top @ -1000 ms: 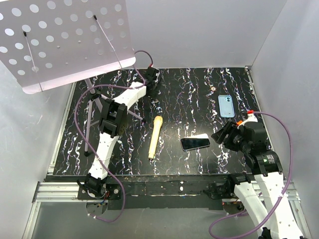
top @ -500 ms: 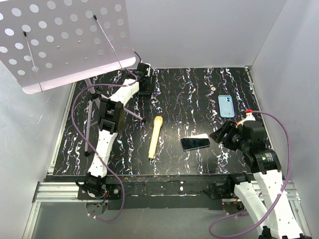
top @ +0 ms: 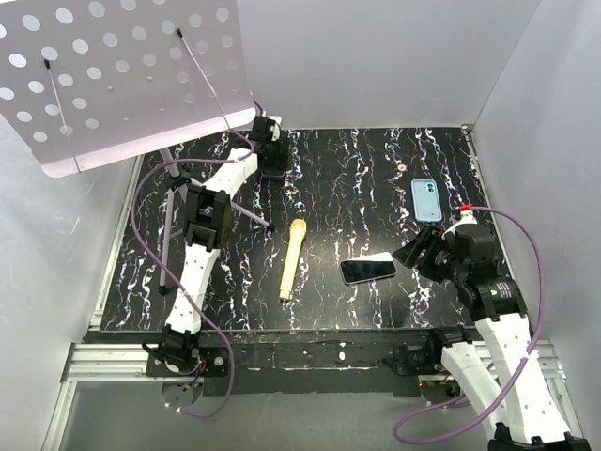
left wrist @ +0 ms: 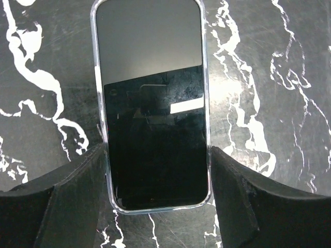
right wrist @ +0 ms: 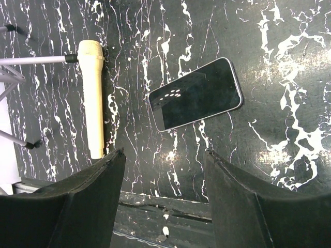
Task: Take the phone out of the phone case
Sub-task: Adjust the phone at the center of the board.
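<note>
Bright, even light from above; pale glare washes the phone (left wrist: 152,103) screen ahead of my left tool (left wrist: 158,155); glossy tabletop (right wrist: 289,77) glints beyond my right tool (right wrist: 163,155).

A lab test cell (white walls (top: 376,66), aluminium rail (top: 108,359)).

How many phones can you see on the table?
3. A clear-cased phone between the fingers of the left gripper, a black phone mid-table, and a blue phone far right, maybe only a case.

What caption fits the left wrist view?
Left hand closed on the sides of a clear-cased phone lying screen-up on the black marbled table.
</note>
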